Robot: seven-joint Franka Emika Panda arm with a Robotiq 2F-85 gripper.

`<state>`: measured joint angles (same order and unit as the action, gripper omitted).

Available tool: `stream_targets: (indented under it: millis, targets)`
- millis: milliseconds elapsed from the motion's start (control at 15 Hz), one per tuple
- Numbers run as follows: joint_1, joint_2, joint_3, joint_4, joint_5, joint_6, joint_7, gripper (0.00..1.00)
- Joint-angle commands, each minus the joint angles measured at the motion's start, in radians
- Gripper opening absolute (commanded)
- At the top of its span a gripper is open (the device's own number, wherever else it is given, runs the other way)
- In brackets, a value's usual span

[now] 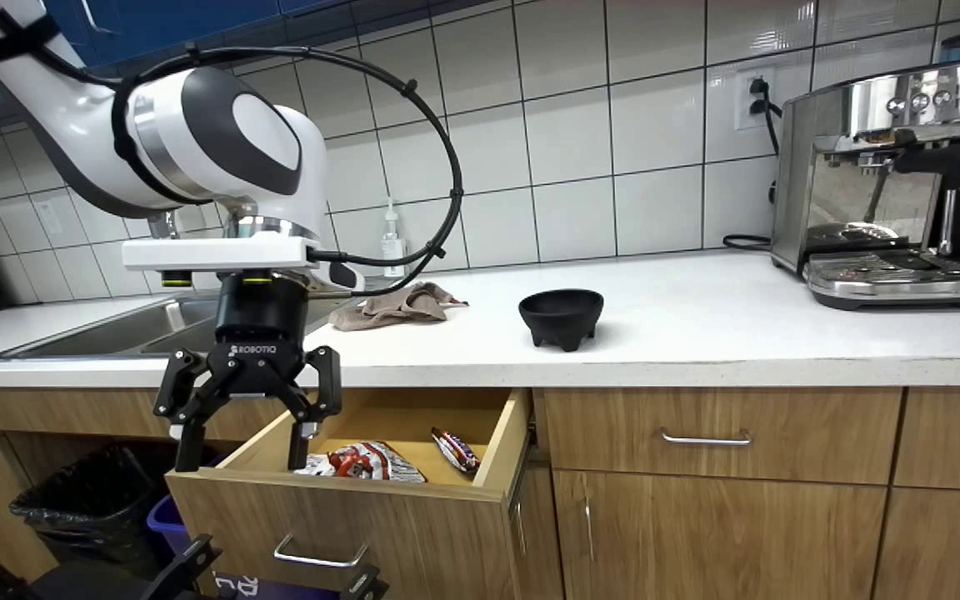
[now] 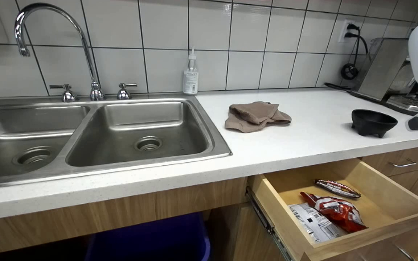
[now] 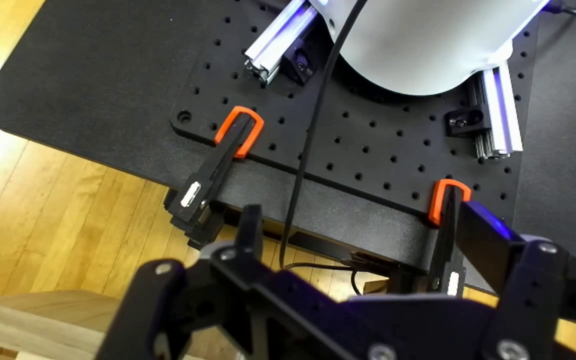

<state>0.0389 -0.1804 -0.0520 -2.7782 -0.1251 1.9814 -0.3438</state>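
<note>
The tool (image 1: 244,450) hangs with its fingers spread wide and nothing held between them; nearest to it is the pulled-out drawer (image 1: 397,517). In an exterior view its fingertips overlap the drawer's front corner on the side of the sink (image 1: 122,337), about level with the rim, though whether they touch I cannot tell. From there the drawer's contents lie to the right and farther back. The red bag (image 2: 337,212) rests against a silver packet (image 2: 316,223), its long axis slanting from the back toward the drawer's front; a narrow wrapped bar (image 2: 337,188) lies apart from both, near the side wall away from the sink, its long axis mostly front to back.

On the worktop (image 1: 730,333) are a black footed bowl (image 1: 563,321), its inside barely visible, and a crumpled brown cloth (image 2: 254,116). Below are a black-bagged bin (image 1: 80,533) and a purple bin (image 1: 167,527), whose contents I cannot make out; in the wrist view a perforated base plate (image 3: 368,165) shows beyond the fingers
</note>
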Motion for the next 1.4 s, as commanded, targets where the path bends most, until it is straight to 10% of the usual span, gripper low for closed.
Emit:
stream_targets:
  millis: [0,1333]
  targets:
    - [-0.005,0.014,0.009,0.003,0.010,0.048,-0.008,1.00]
    - [-0.016,0.102,0.012,0.002,0.005,0.246,0.039,1.00]
